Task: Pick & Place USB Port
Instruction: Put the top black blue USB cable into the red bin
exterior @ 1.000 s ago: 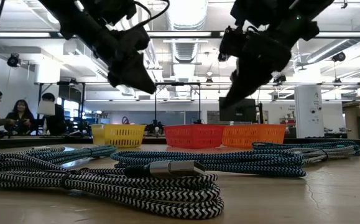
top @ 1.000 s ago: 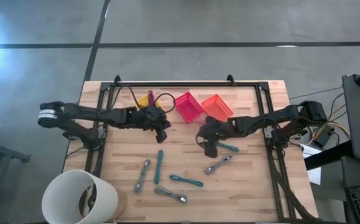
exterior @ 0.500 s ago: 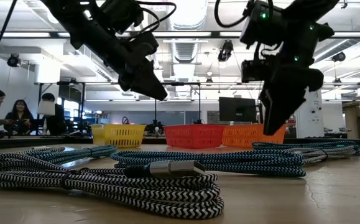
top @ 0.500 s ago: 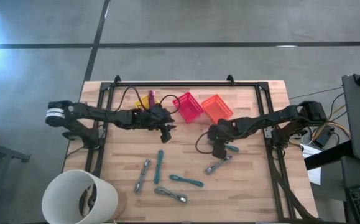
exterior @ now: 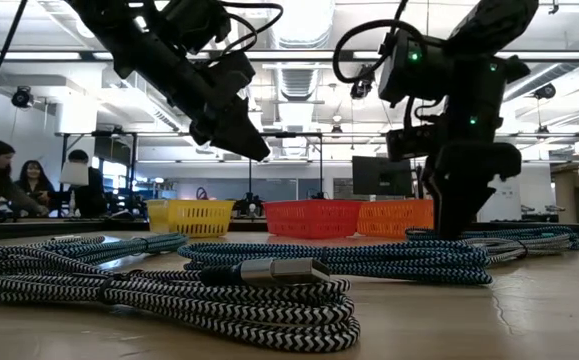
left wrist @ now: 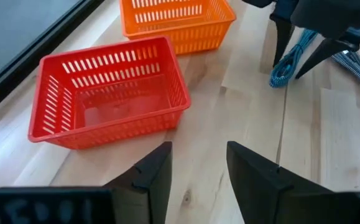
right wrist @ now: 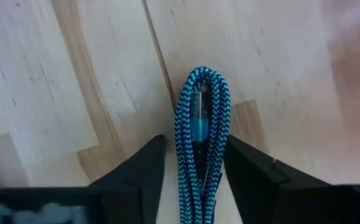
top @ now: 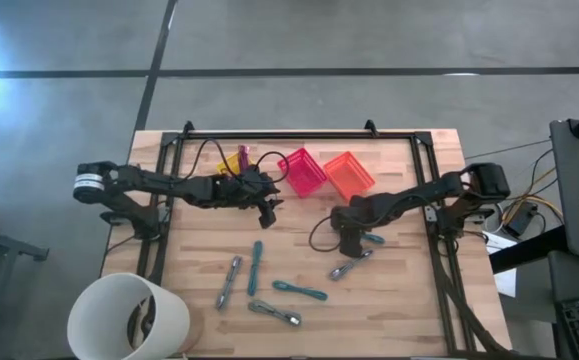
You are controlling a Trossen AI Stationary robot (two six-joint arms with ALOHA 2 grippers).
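A purple cable sits in the yellow basket already: right gripper (right wrist: 192, 180), fingers apart, straddles a blue cable (right wrist: 199, 134), ungrasped; left gripper (left wrist: 198, 165) w/ fingers apart, empty, near red basket (left wrist: 108, 90).

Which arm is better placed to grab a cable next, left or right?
Right. The right gripper is down at the table with its open fingers either side of the blue braided cable. The left gripper hangs open by the red basket, with no cable between its fingers.

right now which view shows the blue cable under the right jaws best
The right wrist view: the blue cable fills the frame between open jaws. High view shows only a sliver beside the right gripper; left wrist shows it small, far off.
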